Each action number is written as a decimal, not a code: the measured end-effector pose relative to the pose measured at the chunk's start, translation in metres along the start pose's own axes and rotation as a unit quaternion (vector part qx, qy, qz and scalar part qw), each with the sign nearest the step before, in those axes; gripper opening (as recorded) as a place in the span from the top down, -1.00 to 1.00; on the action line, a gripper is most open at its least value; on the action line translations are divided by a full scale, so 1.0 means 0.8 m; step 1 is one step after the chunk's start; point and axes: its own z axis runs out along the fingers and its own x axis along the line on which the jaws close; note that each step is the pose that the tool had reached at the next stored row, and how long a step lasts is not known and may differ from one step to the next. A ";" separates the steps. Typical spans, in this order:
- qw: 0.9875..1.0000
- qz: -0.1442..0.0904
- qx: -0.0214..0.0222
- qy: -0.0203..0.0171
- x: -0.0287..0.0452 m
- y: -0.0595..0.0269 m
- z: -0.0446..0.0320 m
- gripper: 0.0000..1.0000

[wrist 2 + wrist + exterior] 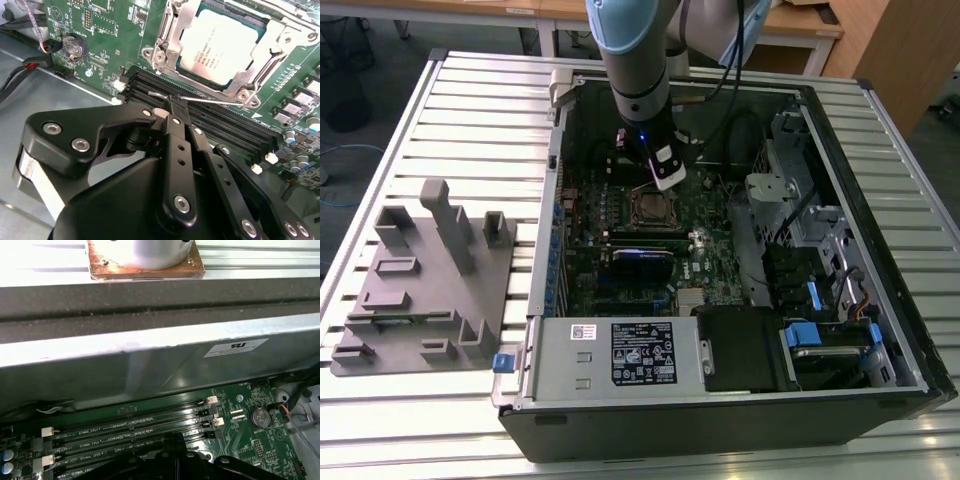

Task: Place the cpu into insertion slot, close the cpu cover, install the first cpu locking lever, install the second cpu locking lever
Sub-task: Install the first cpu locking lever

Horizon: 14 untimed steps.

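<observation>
Already the cpu (220, 47), a flat, stiff, dull silver square, lies seated in the insertion slot (172, 52) under the cpu cover (167, 35), a thin silvery frame. At twelve o'clock from it, the end effector (172, 102) is clenched on a thin, springy wire locking lever (200, 99), best taken near its free end and likely slippery.

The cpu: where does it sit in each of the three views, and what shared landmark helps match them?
Exterior view: the cpu lies in the insertion slot mid-board, just below the claw.
Second wrist view: the cpu lies under the cpu cover, beyond the claw.
First wrist view: not in it.
Shared landmark: the long black memory slots, in both wrist views.
</observation>
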 end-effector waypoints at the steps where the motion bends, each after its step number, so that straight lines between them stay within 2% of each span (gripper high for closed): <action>1: 1.000 0.000 0.000 0.000 0.0001 0.000 0.0003 0.80; 7: 1.000 0.001 0.001 -0.001 0.0006 0.000 0.0022 0.80; 14: 1.000 0.004 0.004 -0.004 0.0014 -0.002 0.0057 0.80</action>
